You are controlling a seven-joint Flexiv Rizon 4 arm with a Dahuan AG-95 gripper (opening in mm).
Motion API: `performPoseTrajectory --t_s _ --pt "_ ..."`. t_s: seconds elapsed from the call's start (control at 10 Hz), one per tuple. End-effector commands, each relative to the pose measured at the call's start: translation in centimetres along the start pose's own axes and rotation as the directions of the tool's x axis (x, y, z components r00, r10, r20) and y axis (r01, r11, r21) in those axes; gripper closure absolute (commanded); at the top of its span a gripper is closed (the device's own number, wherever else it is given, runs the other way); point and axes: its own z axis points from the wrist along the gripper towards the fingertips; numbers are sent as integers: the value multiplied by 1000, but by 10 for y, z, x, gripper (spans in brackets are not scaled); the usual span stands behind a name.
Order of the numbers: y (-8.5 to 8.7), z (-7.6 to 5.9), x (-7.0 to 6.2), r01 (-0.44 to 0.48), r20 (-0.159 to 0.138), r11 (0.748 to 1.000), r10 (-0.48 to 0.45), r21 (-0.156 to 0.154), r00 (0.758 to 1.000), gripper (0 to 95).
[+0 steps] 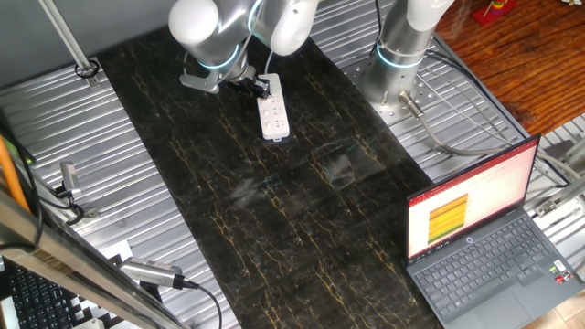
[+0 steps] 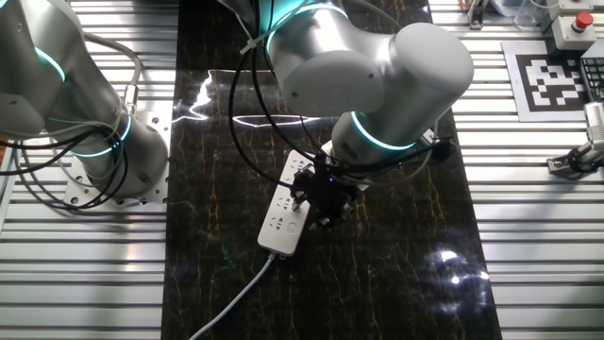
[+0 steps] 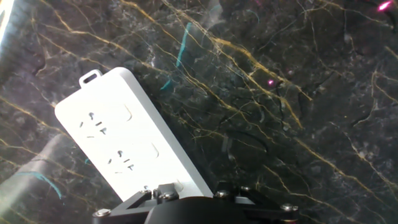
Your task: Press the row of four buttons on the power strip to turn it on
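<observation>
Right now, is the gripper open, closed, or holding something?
Gripper: cannot be told; it is over the power strip, fingertips not visible.

Your silver-white jointed arm bends low over the table, its black two-finger gripper pointing down at a slant, fingertip gap hidden from view.
</observation>
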Motion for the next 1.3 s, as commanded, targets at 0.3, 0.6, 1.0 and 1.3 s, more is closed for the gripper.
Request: performPoseTrajectory --t_s 0.3,0.6,1.0,1.3 --pt "-2 8 -5 -3 -1 1000 3 -1 1000 570" --pt "0 -23 -3 3 -18 1000 -3 -17 1000 570" --pt "3 -30 -12 -6 -13 1000 6 -19 1000 570" --pt "10 -26 -28 -28 -13 999 27 -18 1000 570"
